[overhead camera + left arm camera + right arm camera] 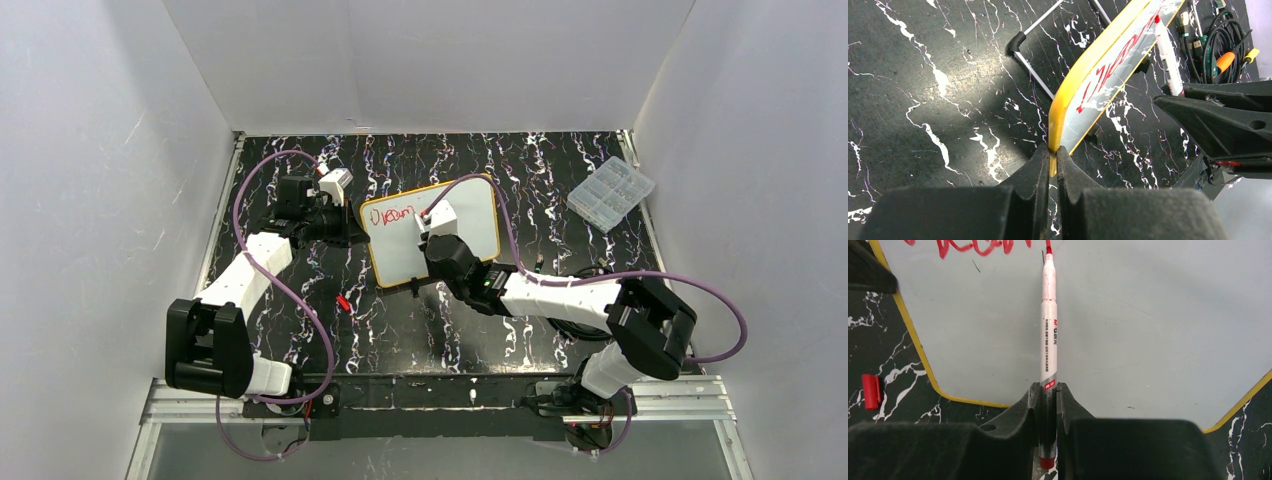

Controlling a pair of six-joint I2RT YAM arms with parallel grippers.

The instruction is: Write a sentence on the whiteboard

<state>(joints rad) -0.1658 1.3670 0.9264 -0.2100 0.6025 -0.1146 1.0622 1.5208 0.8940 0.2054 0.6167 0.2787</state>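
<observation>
Left tool [1050, 152] pinches the whiteboard [480, 215] edge, right tool [1049, 388] clamps the marker [1049, 315]; pressing too hard could twist it loose

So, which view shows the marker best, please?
Right wrist: the marker shows full length, from the right gripper to its red tip at the whiteboard. Left wrist shows it side-on; top external barely shows it.

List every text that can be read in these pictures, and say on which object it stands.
"Dream": red handwriting on the whiteboard.
Marker: a red logo and small print along the barrel, too blurred to read.
No other text is visible.
</observation>
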